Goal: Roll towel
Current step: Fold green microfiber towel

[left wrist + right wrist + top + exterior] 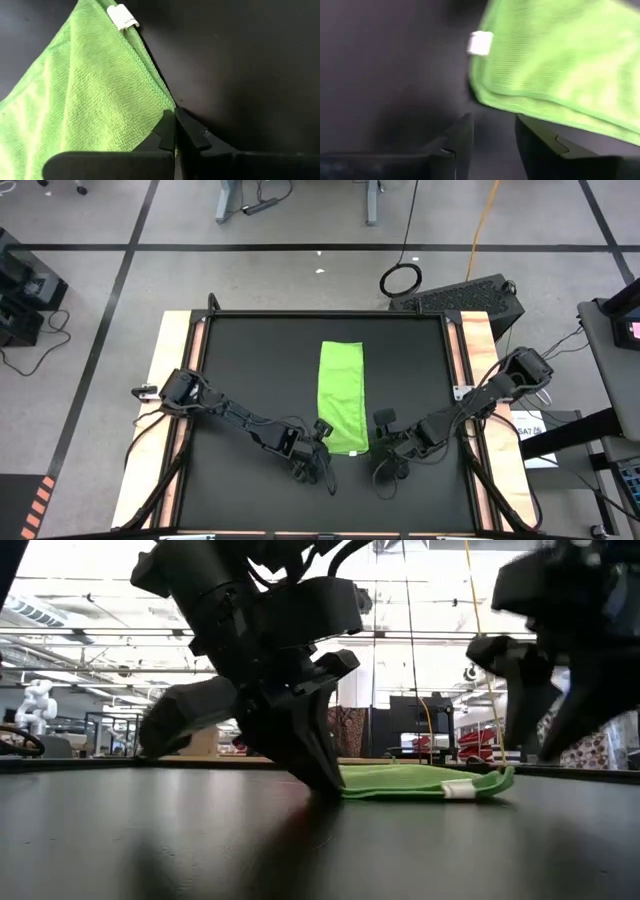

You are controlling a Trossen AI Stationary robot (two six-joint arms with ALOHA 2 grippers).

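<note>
Both end effectors at the towel's near end on the table.

The left end effector has its fingers pressed together on the near left corner of the towel, its tips down at the black table. The right end effector hangs just off the near right corner, fingers apart with nothing between them. The green towel lies flat as a folded strip in the middle of the table, running near to far, with a small white tag at its near right corner.
</note>
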